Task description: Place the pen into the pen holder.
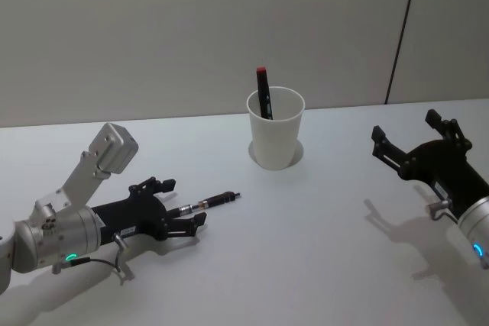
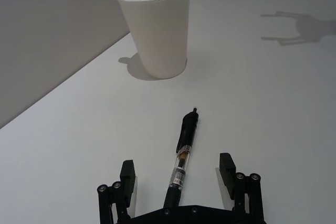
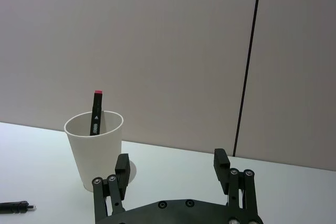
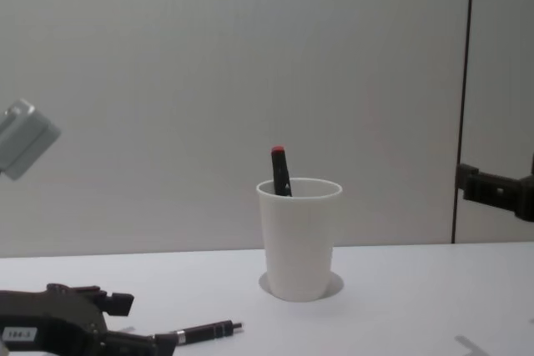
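**Pen not yet picked up: the whole carry and drop are waiting to be done**

The pen (image 1: 208,203) is lying flat on the counter (image 1: 306,265), well apart from the pen holder (image 1: 275,139) and on the robot's left of it, with its tip pointing roughly toward the cup. The left hand (image 1: 182,202) is sitting low over the pen's rear end with its fingers spread. In the left wrist view the pen is running up the middle of the gap, and neither pad seems to be touching the barrel. Judging from that, the hand is lining up for the grasp and is not yet gripping anything.

The pen holder is standing upright toward the back of the counter. A black marker with a red cap (image 1: 263,93) is already leaning inside it against the rim, leaving most of the opening free for the pen.

The right hand (image 1: 409,131) is hovering off to the robot's right, above the counter and clear of the cup, fingers spread and holding nothing. It looks to be idling.

So the task is only just getting under way. What is waiting:
- pinching the barrel,
- lifting the pen off the counter,
- carrying it over the cup's rim,
- tipping it upright and letting it go beside the marker.
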Controlling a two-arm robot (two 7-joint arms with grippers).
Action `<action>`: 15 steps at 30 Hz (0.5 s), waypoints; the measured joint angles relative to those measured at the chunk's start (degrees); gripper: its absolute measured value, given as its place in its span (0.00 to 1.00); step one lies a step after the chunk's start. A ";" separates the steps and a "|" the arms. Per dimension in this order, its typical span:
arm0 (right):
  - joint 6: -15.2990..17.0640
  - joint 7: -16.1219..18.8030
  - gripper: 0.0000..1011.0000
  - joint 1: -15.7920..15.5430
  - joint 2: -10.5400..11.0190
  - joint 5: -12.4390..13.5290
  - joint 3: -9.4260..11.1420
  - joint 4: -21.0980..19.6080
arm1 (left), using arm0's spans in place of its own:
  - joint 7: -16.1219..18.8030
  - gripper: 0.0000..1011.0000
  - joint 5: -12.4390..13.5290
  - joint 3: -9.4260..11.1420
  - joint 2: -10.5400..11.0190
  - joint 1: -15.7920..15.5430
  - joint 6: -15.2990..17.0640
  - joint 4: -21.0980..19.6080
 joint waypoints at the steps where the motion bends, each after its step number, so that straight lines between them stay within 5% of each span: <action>1: 0.00 0.00 0.99 0.00 0.00 0.00 0.00 0.00 | 0.00 0.99 0.02 0.01 0.00 -0.01 0.03 0.04; 15: 0.00 0.00 0.99 0.00 0.00 0.00 0.00 0.00 | 0.47 0.99 0.10 0.40 -0.37 -0.39 0.84 0.99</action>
